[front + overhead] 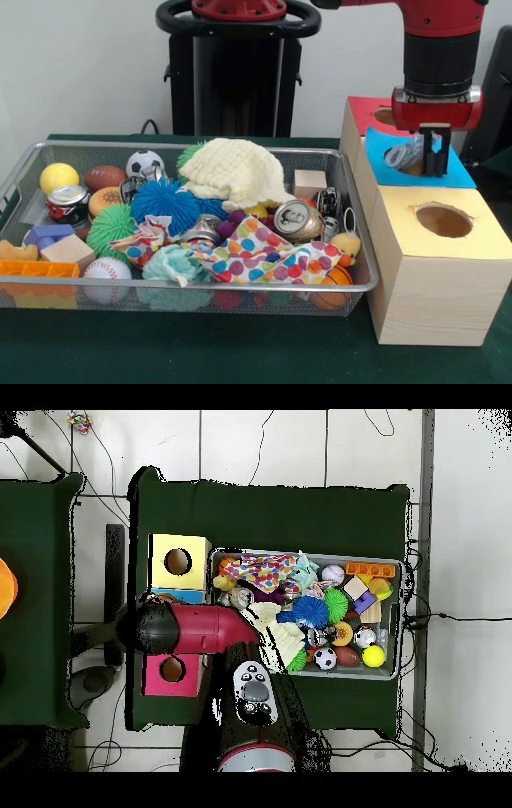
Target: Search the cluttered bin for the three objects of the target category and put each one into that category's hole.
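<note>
My gripper (436, 166) hangs over the round hole of the blue-topped box (460, 172), its fingers close together. A crumpled clear plastic bottle sits tilted at the fingers' left side, just above that hole, apparently pinched by its edge. Cans lie in the wire bin (362, 240): a silver one (298, 220) on the spotted cloth, a red-and-silver one (66, 202) at the left, and a crushed one (201, 232) in the middle. In the overhead view the arm (205, 630) covers the blue box and hides the gripper.
A yellow-topped box (480, 240) with a hole stands in front of the blue one, a red-topped box (364, 112) behind it. The bin also holds balls, spiky toys, a knitted cream hat (236, 172), wooden blocks and cloths. Overhead, the yellow box (180, 562) and red box (172, 671) flank the arm.
</note>
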`<state>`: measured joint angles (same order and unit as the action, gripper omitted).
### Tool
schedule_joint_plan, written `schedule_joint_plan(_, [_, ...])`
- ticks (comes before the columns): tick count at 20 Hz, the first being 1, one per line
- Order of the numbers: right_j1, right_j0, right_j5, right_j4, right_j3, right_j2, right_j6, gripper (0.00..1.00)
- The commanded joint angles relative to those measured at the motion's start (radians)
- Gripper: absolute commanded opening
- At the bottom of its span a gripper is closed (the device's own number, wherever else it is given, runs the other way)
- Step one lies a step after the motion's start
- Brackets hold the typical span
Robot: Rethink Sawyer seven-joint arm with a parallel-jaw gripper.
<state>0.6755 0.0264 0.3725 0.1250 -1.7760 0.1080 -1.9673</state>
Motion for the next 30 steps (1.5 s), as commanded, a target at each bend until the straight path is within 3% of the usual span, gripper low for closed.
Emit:
schedule_joint_plan(1, [0.019,-0.006,0.056,-0.028,-0.038,0.023,-0.086,0.0])
schedule_joint_plan(6, [0.078,-0.034,0.124,-0.017,-0.035,0.003,-0.102,0.0])
schedule_joint_plan(16, [0.099,-0.041,0.137,-0.016,-0.033,-0.005,-0.102,0.0])
schedule_joint_plan(23, [0.063,-0.078,0.122,-0.068,0.007,-0.066,-0.094,0.0])
schedule_joint_plan(30, [0.044,-0.049,0.088,-0.105,-0.015,-0.081,-0.062,0.0])
